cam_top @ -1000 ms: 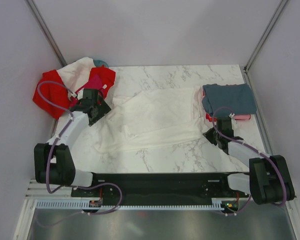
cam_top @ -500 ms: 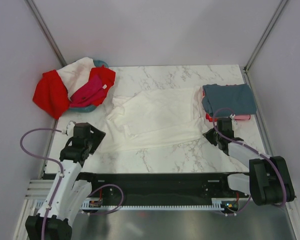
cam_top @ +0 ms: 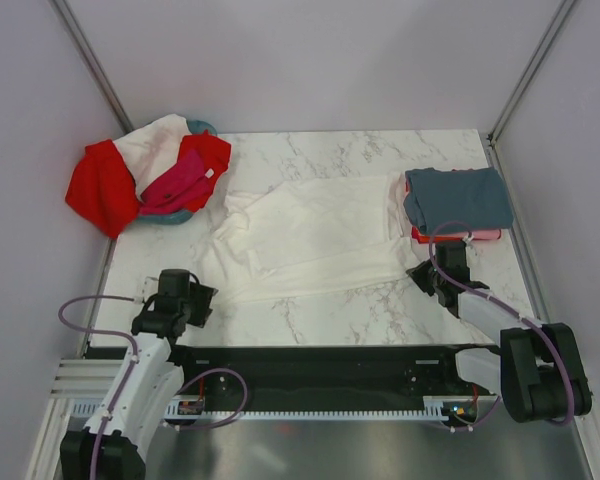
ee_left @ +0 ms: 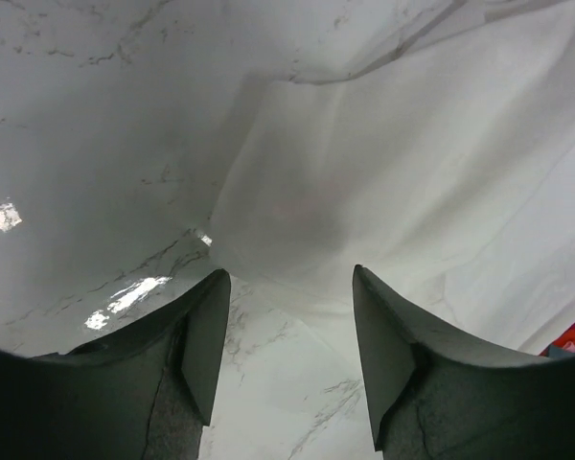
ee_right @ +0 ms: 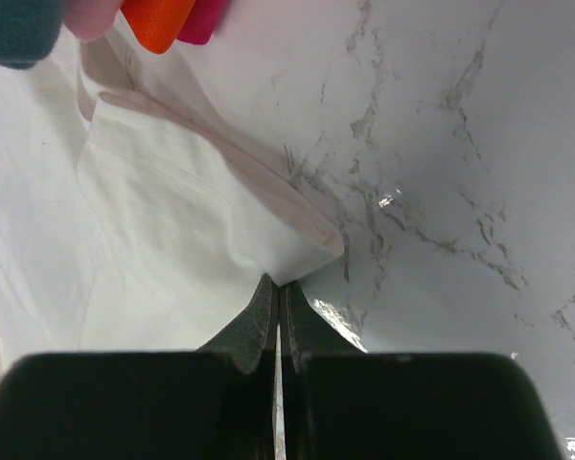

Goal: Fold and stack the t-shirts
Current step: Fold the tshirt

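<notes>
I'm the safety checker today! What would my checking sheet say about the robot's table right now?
Surface: white marble-patterned tabletop, glossy.
Job's things: white fabric t-shirt spread mid-table; folded slate grey-blue t-shirt atop coral pink t-shirt, right; red fabric shirt and magenta fabric shirt heaped far left.
Clutter: round teal basket under that heap.
Hands: left hand open, empty; right hand shut on the white t-shirt's corner.
Cables: purple cables loop from both arms.
Surroundings: plain pale walls.

Light was bright, even and diffuse, falling from above. The marble table (ee_left: pixel 96 115) threw small glare patches in both wrist views. The white t-shirt (ee_left: pixel 431 163) laid a soft shadow along its edge. The folded t-shirts (ee_right: pixel 158 19) at the right wrist view's top edge were blurred.
</notes>
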